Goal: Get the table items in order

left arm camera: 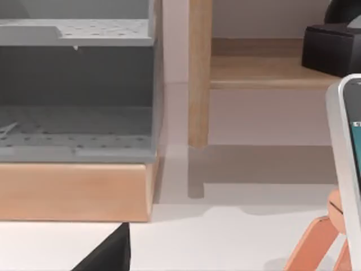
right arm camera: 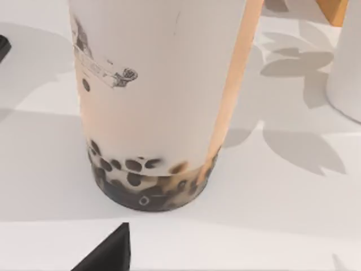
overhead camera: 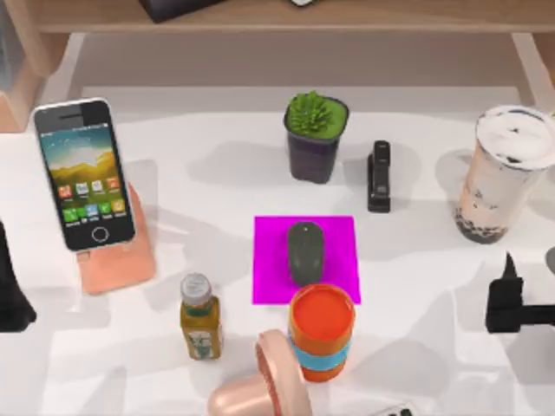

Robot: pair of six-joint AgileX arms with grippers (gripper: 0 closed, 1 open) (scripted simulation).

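The dark grey mouse lies on a magenta mat at the table's centre. The white-framed phone leans on an orange stand at the left; its edge appears in the left wrist view. The milk-tea cup stands upright at the right, with dark pearls at its base. My right gripper hovers open just in front of the cup, apart from it, one fingertip showing. At the left edge my left gripper is parked open, below the phone.
An orange cup with a blue band and a yellow juice bottle stand near the front. A potted succulent and a black stapler sit behind the mat. A pink object lies at the front edge. A grey rack stands far left.
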